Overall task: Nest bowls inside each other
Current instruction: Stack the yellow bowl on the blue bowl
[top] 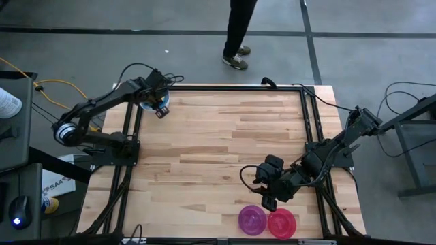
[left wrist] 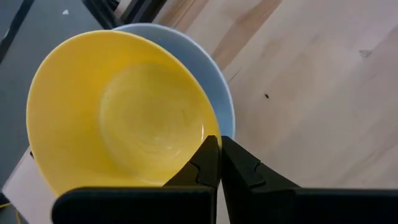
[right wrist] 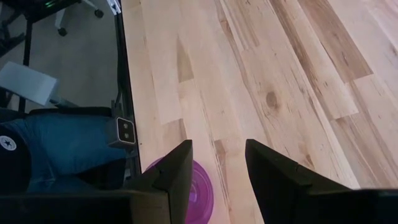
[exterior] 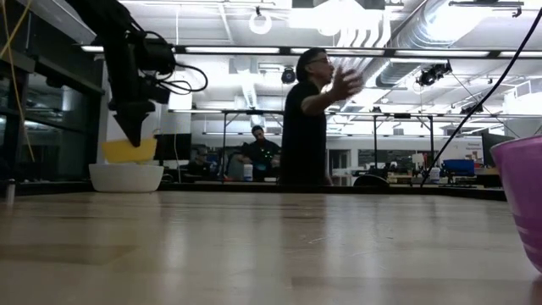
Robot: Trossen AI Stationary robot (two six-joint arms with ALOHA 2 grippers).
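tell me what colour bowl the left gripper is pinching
Yellow: the left gripper is shut on the yellow bowl, seen best in the left wrist view.

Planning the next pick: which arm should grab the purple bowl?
Right. Its open claw hovers just beside the purple bowl at the table's near edge. The left claw is at the far corner, shut on the yellow bowl.

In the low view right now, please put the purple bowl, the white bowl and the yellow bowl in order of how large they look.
1. purple bowl: looks largest, but it stands nearest the camera and is cut off by the frame.
2. white bowl.
3. yellow bowl: looks slightly smaller than the white; the left claw holds its rim, so real sizes stay unsure.
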